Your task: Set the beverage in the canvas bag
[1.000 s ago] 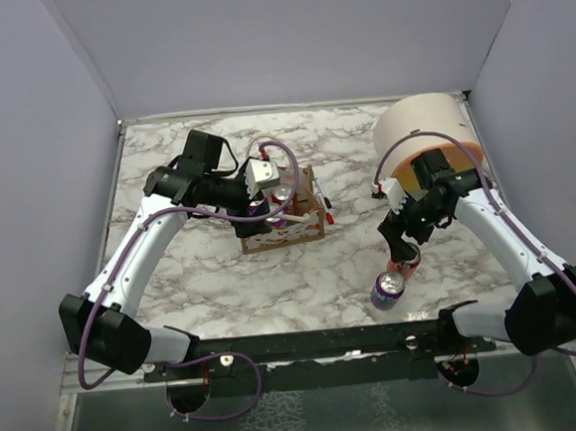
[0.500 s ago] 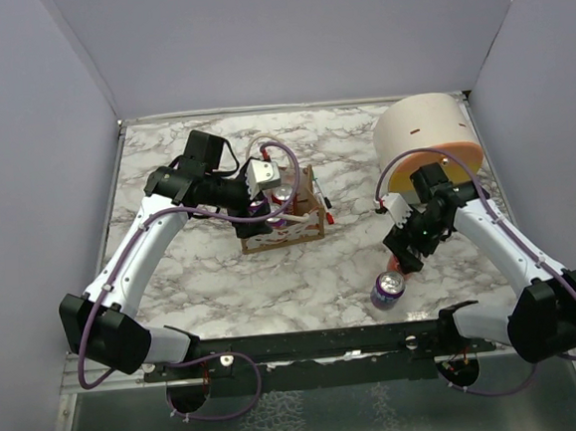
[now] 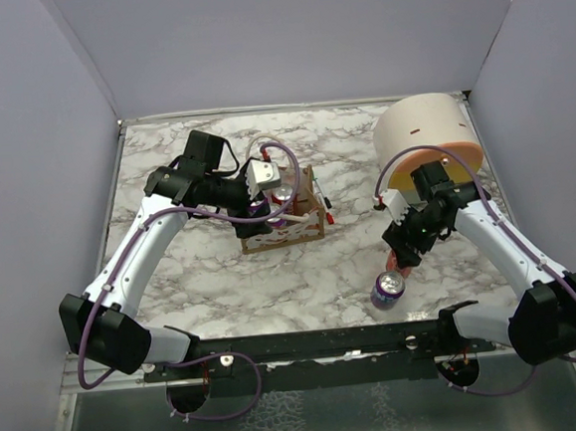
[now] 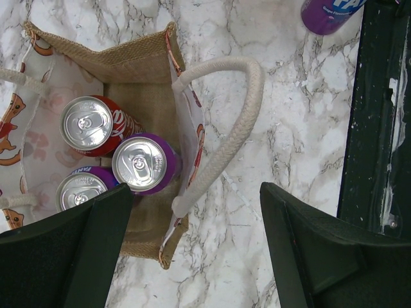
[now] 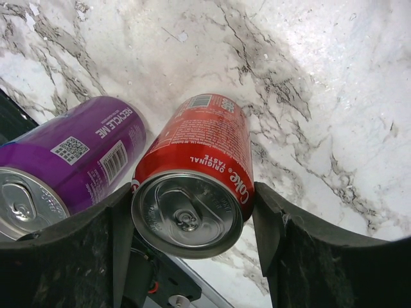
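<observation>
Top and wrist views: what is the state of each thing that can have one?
canvas bag: open, upright, three cans inside.
red can: upright, gripped.
purple can: upright, free, outside the bag.
left gripper: open, above the bag.
right gripper: shut on red can.

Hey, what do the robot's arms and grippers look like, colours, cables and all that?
The left arm and right arm both have white rounded shells with chunky black joints. A thin purple cable loops along each one. The left gripper and right gripper have broad, dark, matte fingers with no visible markings.
</observation>
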You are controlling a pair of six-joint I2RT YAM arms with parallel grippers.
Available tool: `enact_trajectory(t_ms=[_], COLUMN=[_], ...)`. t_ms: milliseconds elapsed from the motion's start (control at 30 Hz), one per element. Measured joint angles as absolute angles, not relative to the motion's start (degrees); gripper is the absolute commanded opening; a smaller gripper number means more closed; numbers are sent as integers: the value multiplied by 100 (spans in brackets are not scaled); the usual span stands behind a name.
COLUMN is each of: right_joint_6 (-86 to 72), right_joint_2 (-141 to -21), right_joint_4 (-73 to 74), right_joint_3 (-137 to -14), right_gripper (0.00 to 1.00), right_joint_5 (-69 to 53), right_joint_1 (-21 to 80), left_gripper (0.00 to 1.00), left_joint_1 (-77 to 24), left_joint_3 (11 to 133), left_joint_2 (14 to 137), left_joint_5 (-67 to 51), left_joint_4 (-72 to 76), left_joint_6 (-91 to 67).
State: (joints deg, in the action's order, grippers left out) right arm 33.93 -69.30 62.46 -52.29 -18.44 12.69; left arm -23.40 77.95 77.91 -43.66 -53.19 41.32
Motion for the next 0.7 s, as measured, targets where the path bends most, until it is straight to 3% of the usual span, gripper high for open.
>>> enact_trajectory(t_ms=[233, 433, 700], right_joint_6=[3393, 3395, 3347], right_joint_2=[-6888, -6890, -7196], right_joint_4=[6171, 6152, 6010], right_joint_3=[-5295, -6095, -7749], right_gripper=[20, 2, 1], right_joint_5=[-1922, -2198, -3017], right_joint_1=[1269, 1269, 1343], left_gripper=[83, 82, 61], left_joint_1=[-2351, -2423, -2561], left_joint_3=[7795, 7795, 7795], left_joint_2=[7791, 7791, 7793], left_joint_5=[-4362, -4348, -4351], left_joint_4=[-5310, -5280, -5258], left_joint_6=[4134, 4136, 4226])
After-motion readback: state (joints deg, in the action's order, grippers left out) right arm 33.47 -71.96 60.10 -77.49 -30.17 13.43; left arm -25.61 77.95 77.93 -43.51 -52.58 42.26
